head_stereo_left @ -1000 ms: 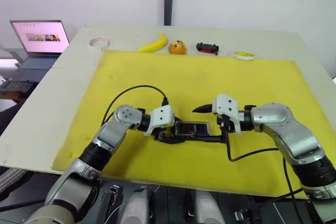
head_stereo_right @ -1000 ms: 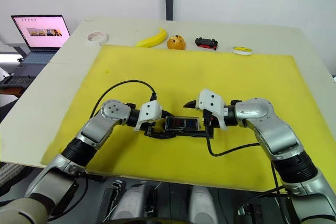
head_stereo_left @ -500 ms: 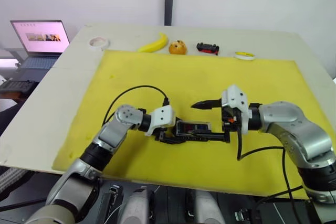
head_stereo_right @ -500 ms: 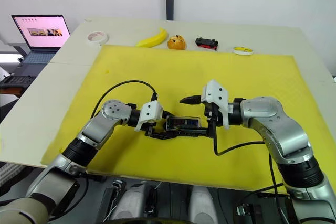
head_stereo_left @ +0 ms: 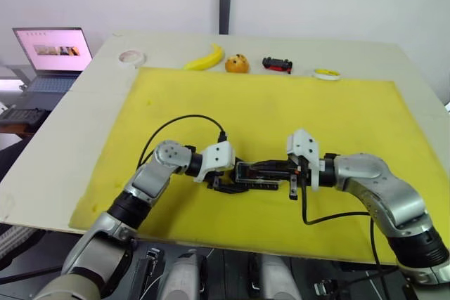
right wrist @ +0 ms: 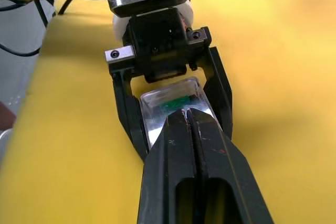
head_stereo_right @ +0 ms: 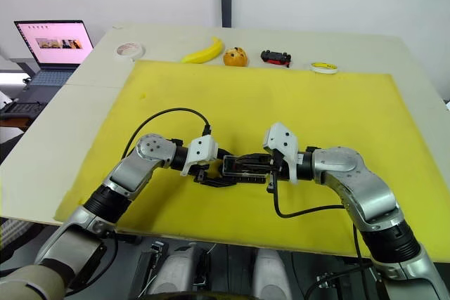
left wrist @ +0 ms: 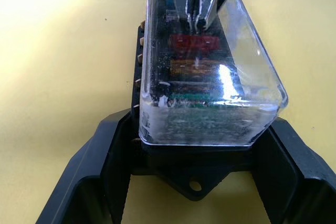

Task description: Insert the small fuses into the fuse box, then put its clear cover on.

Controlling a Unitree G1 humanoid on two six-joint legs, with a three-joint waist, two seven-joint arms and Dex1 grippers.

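Observation:
The black fuse box point(head_stereo_left: 266, 182) lies on the yellow mat point(head_stereo_left: 281, 110), and my left gripper point(head_stereo_left: 235, 176) is shut on its left end, one finger point(left wrist: 113, 150) on each side of the base. The clear cover point(left wrist: 210, 77) sits on top of the box. Under it I see small fuses: red point(left wrist: 194, 42), orange-brown point(left wrist: 199, 67) and green point(left wrist: 202, 98). My right gripper point(head_stereo_left: 257, 167) is shut, and its joined fingertips point(right wrist: 190, 115) rest on the top of the cover point(right wrist: 167, 100), reaching in from the box's right end.
Along the table's far edge lie a white tape roll point(head_stereo_left: 131, 56), a banana point(head_stereo_left: 205, 58), an orange ball-like object point(head_stereo_left: 237, 64), a black-and-red toy car point(head_stereo_left: 278, 65) and a yellow tape roll point(head_stereo_left: 327, 74). An open laptop point(head_stereo_left: 53, 50) stands at the far left.
My right gripper, open at the right end of the box before, has shut, its tips now on the cover. The left gripper has not moved.

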